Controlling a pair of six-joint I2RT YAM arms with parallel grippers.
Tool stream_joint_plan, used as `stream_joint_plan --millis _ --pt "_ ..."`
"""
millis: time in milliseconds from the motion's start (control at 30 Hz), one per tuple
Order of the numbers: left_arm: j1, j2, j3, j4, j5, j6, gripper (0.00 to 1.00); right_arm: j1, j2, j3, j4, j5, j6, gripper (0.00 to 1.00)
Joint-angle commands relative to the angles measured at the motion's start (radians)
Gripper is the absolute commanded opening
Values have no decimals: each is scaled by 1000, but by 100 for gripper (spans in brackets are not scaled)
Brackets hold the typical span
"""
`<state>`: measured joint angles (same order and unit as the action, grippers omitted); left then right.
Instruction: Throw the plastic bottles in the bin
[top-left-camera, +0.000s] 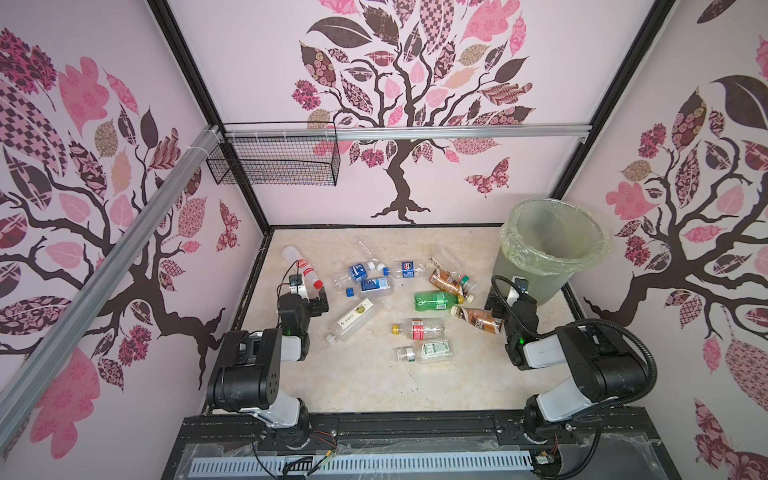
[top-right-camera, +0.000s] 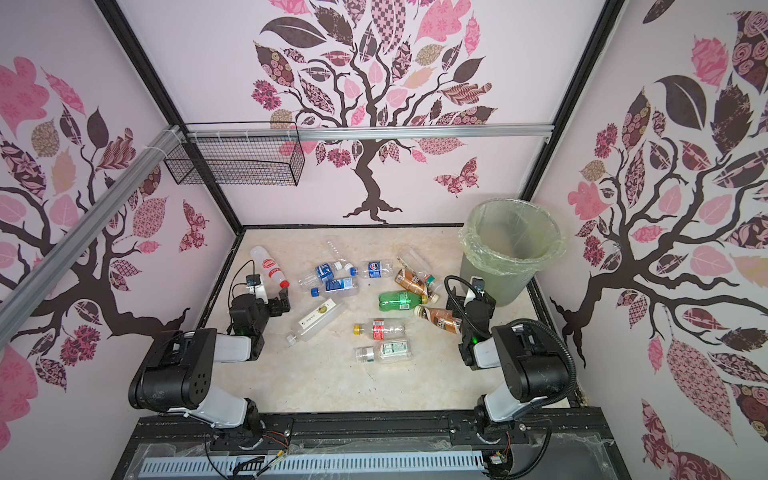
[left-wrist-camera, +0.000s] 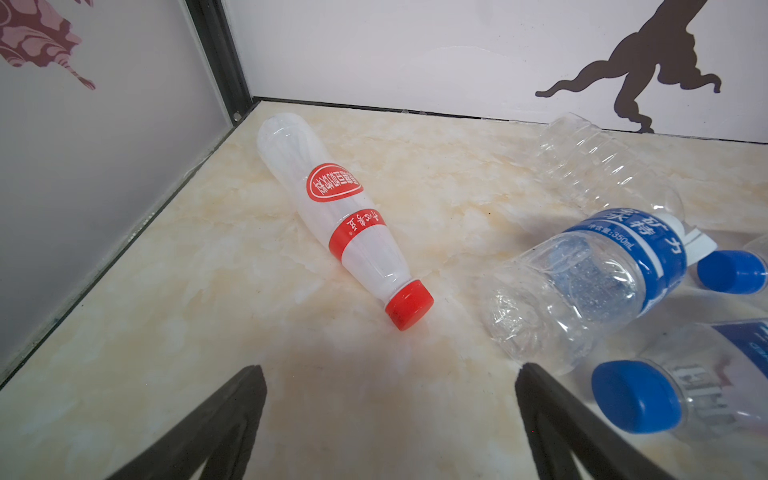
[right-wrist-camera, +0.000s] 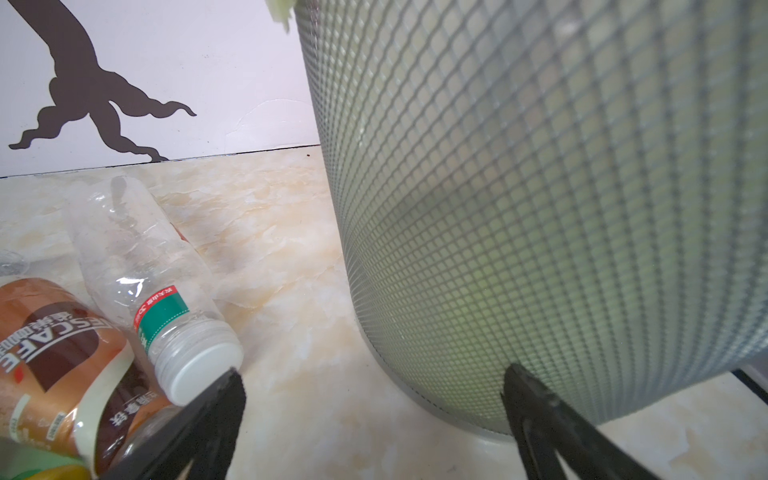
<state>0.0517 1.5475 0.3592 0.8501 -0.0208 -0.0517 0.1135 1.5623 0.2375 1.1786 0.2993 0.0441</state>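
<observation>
Grey mesh bin upright at worktop's far right; plastic bottles lie scattered beside it. Left gripper, right gripper: both spread wide, empty.

Black wire basket hangs from aluminium rail.

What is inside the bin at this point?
Only its greenish bag liner shows inside the bin; nothing else is visible in there. In both top views the near wall hides the bottom, so that part cannot be checked.
</observation>
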Motion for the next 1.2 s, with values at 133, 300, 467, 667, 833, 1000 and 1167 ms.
stream_joint_plan --millis 133,300,467,667,833,1000,1167 --pt "-2 -5 43 -3 -11 -1 98 -8 -2 9 88 48 0 99" --pt "-4 -147 60 -165 -102 -30 98 -7 -173 30 -148 57 23 99" --pt "-63 -288 148 -481 -360 -61 98 -7 -244 48 -283 106 102 99" --pt "-240 -469 224 -794 -507 -76 98 3 -397 72 -515 130 182 99" --pt "-301 -593 282 -967 -459 -189 98 5 -553 56 -664 214 277 99" --pt "-305 -649 329 -1083 -330 -384 98 5 -671 66 -829 161 376 99" --pt "-367 -603 387 -1143 -237 -515 98 5 -721 106 -1029 123 424 99"
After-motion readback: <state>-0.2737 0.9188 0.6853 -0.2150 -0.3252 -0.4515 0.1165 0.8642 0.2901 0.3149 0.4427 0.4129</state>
